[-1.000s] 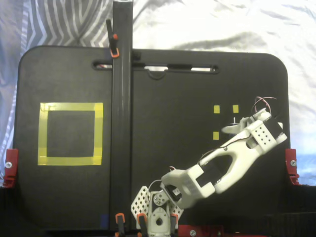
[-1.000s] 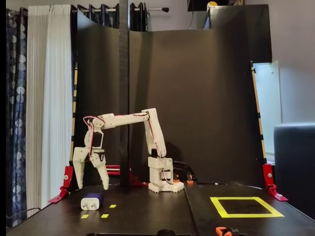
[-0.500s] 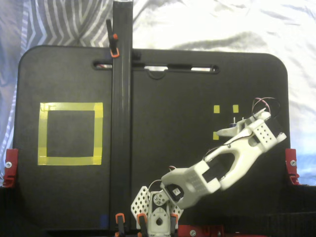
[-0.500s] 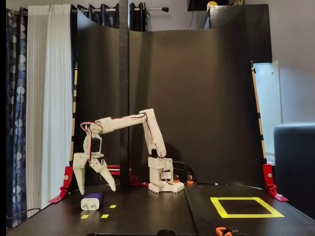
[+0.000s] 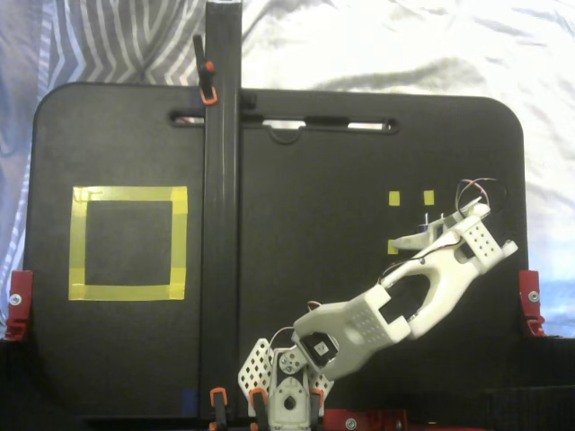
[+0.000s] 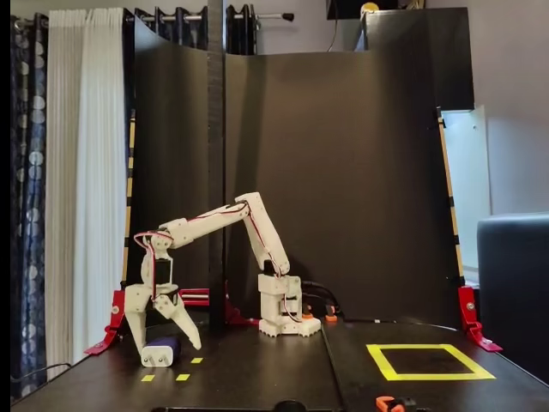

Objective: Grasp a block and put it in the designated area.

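Block on the worktop between spread fingers, we see small yellow squares nearby, yellow square area well apart.

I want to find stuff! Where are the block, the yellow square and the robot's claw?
block (image 6: 163, 348): a fixed view, its blue side.
yellow square (image 5: 128, 193): a fixed view, top tape strip.
gripper (image 6: 165, 350): a fixed view, between fingertips.
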Controlling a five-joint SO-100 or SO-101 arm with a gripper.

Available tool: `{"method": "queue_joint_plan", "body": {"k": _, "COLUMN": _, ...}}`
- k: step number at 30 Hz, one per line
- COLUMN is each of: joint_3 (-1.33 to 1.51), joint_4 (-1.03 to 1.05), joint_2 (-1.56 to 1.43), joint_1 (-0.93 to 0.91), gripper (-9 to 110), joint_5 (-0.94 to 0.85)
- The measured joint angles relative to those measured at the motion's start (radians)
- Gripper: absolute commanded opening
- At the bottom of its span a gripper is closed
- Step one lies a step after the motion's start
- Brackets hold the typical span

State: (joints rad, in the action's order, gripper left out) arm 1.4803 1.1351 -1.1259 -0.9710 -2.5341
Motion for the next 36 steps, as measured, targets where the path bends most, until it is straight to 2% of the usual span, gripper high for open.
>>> {"method": "queue_joint_plan", "body": {"k": 5, "joint_3": -0.006, "joint_4": -0.003, "joint_2": 0.005, "joint_1": 0.000, "gripper": 42, "joint_5": 0.000}}
{"method": "queue_joint_plan", "body": {"k": 10, "joint_3": -0.006, "joint_4": -0.003, "joint_2": 0.006, "joint_1": 0.000, "gripper": 22, "joint_5": 0.000}}
{"method": "queue_joint_plan", "body": {"k": 16, "joint_3": -0.009, "joint_4": -0.002, "joint_2": 0.008, "joint_1": 0.011, "gripper": 14, "joint_5": -0.002}}
{"method": "queue_joint_plan", "body": {"k": 31, "joint_3": -0.009, "joint_4": 0.003, "joint_2": 0.008, "joint_1": 0.011, "gripper": 13, "joint_5": -0.009}}
{"method": "queue_joint_plan", "body": {"k": 36, "joint_3": -0.011, "joint_4": 0.078, "joint_2": -0.018, "joint_1": 0.014, "gripper": 13, "joint_5": -0.009}}
